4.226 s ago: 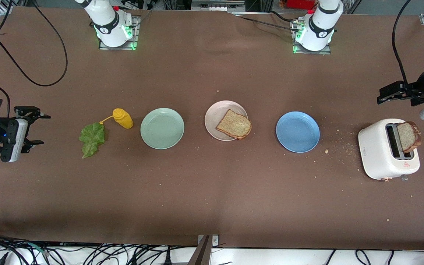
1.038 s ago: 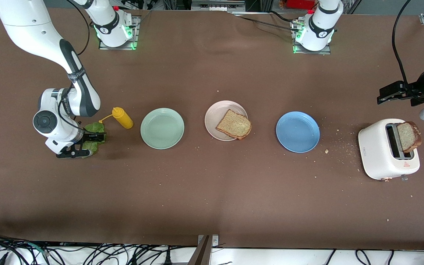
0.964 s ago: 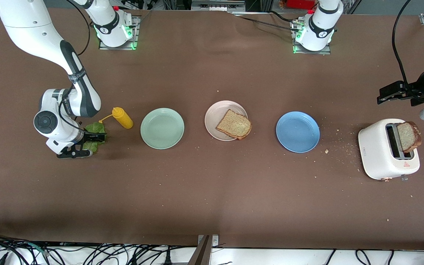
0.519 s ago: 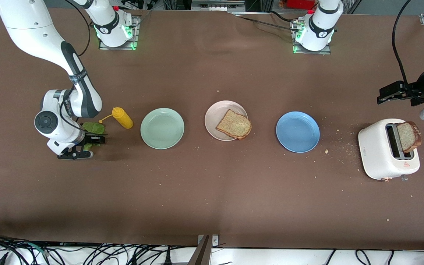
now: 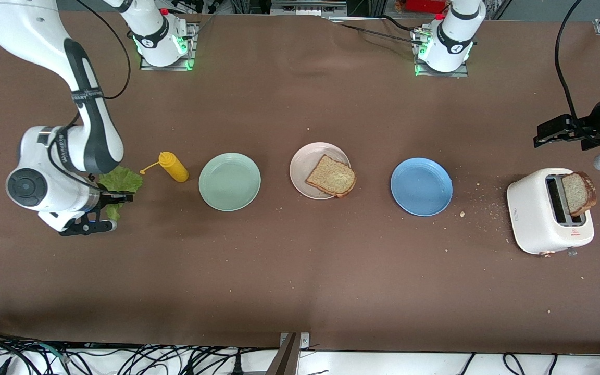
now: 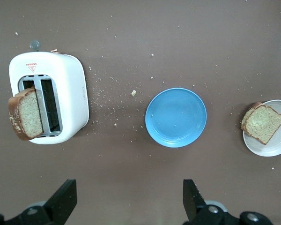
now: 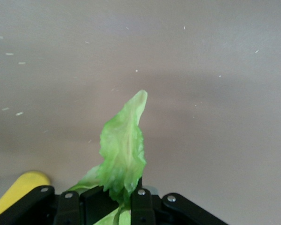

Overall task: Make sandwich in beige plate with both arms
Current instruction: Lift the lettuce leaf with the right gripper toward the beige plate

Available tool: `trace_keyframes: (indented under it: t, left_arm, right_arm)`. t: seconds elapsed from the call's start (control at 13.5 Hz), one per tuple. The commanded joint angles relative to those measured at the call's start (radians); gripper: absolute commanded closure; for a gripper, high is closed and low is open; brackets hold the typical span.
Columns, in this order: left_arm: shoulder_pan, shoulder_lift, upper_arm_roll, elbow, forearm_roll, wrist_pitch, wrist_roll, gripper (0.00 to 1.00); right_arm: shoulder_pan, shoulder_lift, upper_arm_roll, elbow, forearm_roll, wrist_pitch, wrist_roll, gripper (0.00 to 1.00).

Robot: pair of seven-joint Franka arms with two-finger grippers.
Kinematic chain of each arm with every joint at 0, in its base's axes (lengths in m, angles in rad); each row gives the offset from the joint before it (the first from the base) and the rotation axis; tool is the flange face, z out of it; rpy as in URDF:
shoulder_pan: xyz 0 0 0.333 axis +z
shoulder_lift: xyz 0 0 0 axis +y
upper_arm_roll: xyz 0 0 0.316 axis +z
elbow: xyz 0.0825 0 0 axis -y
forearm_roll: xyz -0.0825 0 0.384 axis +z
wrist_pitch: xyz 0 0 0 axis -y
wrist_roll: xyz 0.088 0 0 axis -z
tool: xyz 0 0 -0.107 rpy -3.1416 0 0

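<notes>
One slice of brown toast (image 5: 331,176) lies on the beige plate (image 5: 304,161) at the table's middle. A second slice (image 5: 578,194) stands up out of the white toaster (image 5: 534,208) at the left arm's end. My right gripper (image 5: 117,197) is shut on the green lettuce leaf (image 5: 121,180), held up off the table next to the yellow bottle. In the right wrist view the leaf (image 7: 124,150) sticks out from between the shut jaws of the right gripper (image 7: 119,197). My left gripper (image 5: 545,134) waits open in the air beside the toaster (image 6: 70,103), its fingers wide apart around nothing (image 6: 128,201).
A yellow squeeze bottle (image 5: 173,166) lies on its side near the lettuce. A mint-green plate (image 5: 229,182) and a blue plate (image 5: 421,186) flank the beige one, all in a row. Crumbs (image 5: 479,208) are scattered between the blue plate and the toaster.
My right gripper has shut on the lettuce leaf and lifted it off the table, drifting toward the right arm's end. The left arm has not moved.
</notes>
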Motion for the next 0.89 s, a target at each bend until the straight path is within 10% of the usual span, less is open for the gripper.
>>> trace_keyframes:
  t: [0.0, 0.59, 0.82]
  left_arm:
    - [-0.002, -0.011, -0.005, -0.005, 0.029, -0.008, -0.010, 0.00]
    - [0.000, -0.012, -0.005, -0.005, 0.029, -0.009, -0.010, 0.00]
    - [0.000, -0.012, -0.005, -0.005, 0.029, -0.009, -0.009, 0.00]
  right_arm:
    - [-0.007, -0.032, 0.061, 0.141, -0.011, -0.181, -0.019, 1.00]
    - [0.101, -0.172, 0.382, 0.153, -0.031, -0.279, 0.194, 1.00]
    - [0.222, -0.129, 0.405, 0.150, -0.026, -0.157, 0.404, 1.00]
